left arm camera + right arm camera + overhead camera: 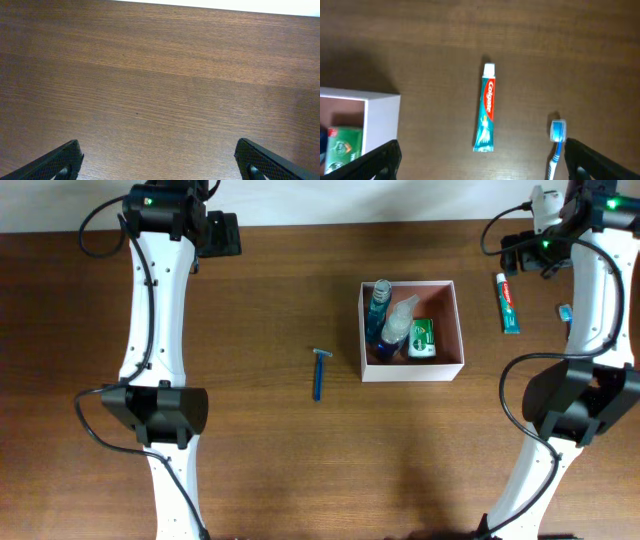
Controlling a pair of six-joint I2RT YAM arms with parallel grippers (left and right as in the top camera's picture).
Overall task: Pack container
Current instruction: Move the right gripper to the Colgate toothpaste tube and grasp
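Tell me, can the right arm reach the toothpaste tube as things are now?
Probably yes. The toothpaste tube lies alone on bare table below the open right pincer, apart from the container and the toothbrush; nothing covers it.

Container (pixel 412 373) is set on the table (pixel 260 430), right of centre. Two bottles (pixel 381 308) are laid in its left half, touching; a packet (pixel 422 338) is set just right of them. Razor (pixel 319 373) is placed left of the container, well apart. Toothpaste (pixel 508 302) is laid to its right, toothbrush (pixel 565 311) further right.
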